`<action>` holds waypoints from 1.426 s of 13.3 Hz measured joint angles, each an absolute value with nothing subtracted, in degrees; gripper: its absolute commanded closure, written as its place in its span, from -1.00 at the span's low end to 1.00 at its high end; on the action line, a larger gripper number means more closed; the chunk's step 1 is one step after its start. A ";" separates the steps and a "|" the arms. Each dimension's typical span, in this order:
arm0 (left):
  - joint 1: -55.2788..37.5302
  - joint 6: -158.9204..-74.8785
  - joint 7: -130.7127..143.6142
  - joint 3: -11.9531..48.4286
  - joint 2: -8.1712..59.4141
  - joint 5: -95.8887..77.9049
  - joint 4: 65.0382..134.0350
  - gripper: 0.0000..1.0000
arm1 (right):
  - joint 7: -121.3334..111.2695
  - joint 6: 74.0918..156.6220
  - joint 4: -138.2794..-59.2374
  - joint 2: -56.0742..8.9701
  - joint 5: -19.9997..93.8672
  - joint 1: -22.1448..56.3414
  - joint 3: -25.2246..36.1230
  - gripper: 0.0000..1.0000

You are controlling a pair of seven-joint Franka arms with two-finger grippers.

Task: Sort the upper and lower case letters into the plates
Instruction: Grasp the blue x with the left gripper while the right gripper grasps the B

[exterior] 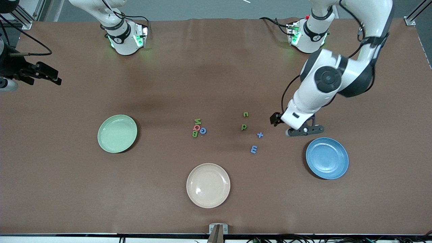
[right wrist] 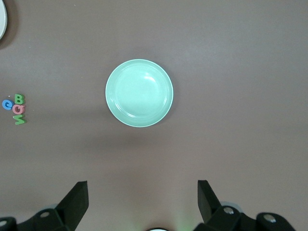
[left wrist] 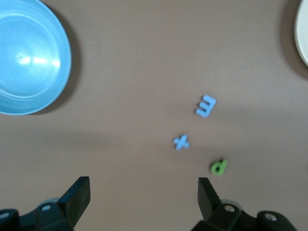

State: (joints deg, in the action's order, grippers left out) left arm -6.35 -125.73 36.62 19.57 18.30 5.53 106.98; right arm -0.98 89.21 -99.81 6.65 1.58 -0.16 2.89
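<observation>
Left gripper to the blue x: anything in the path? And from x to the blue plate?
Nothing visible. The left gripper, open, hangs over bare table between the blue x and the blue plate. The blue m and green p lie off both paths.

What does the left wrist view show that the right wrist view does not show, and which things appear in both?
Only the left wrist view shows the round blue plate, the small blue "m" letter piece, the small blue cross-shaped piece and the small green "d" letter piece, above the open left pincer.

Only the right wrist view shows the round pale green plate and the tight cluster of green, red and blue letter pieces, above the open right pincer.

Both show the brown table surface and an edge of the cream-coloured plate.
</observation>
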 measured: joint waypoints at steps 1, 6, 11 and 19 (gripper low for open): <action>-7.23 -128.18 40.69 19.58 20.57 7.44 106.99 -0.83 | -0.98 89.21 -99.54 6.64 1.58 -0.17 2.91 -1.00; -9.71 -137.59 55.48 19.60 29.90 13.71 106.88 -0.71 | -0.92 90.77 -98.51 3.43 1.61 -0.53 2.99 -1.00; -11.26 -140.47 58.69 19.59 34.32 14.15 106.66 -0.51 | -0.09 95.74 -92.76 -14.73 2.04 0.34 2.61 -1.00; -11.59 -140.59 67.35 19.60 38.00 20.48 106.55 -0.11 | 37.79 114.27 -94.42 -23.75 6.66 16.44 1.71 -1.00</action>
State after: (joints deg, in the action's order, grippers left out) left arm -11.59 -140.59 67.35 19.60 38.00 20.48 106.55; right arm 37.79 114.27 -94.42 -23.75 6.66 16.44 1.71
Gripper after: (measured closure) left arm 0.335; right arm 0.000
